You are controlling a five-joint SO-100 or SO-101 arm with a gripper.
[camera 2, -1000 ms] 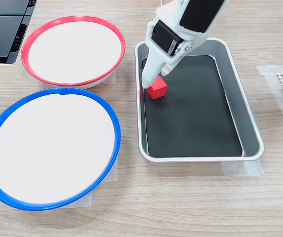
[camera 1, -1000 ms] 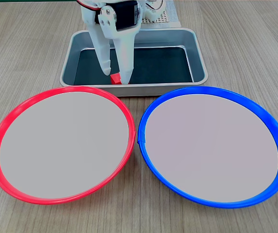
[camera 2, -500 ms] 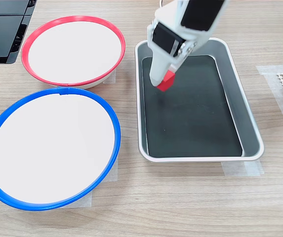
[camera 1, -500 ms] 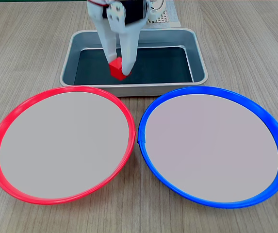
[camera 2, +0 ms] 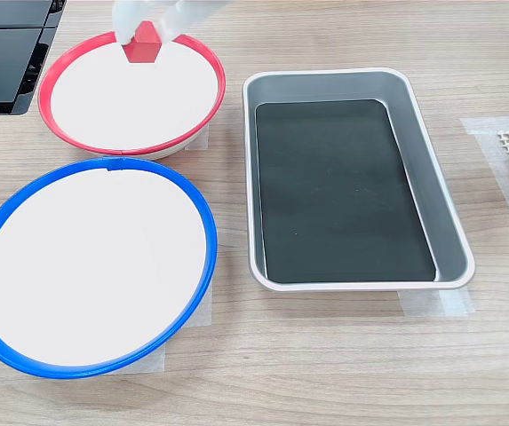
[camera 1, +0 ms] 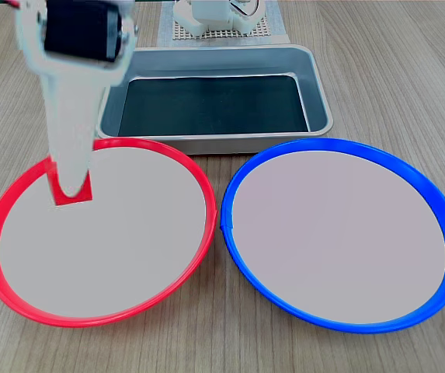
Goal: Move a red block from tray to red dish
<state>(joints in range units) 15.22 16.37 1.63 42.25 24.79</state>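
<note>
you're seeing the gripper [camera 1: 72, 185] clamping the red block [camera 2: 142, 43] between its white fingertips, hanging over the red dish [camera 1: 20, 299] at the first exterior view's left, tray [camera 2: 449, 235] sitting well apart.

The block [camera 2: 142, 44] is bright red, plain on every face that shows. The red dish [camera 1: 5, 203] has a bright red rim round a pale grey-white centre; the blue dish [camera 1: 439, 203] matches it, but with a blue rim. The tray [camera 1: 319, 93] is silver-grey with a near-black bottom. The gripper [camera 1: 72, 186] is white, with a black block above. The table [camera 1: 393, 70] is pale wood grain — streaked lengthwise.
</note>
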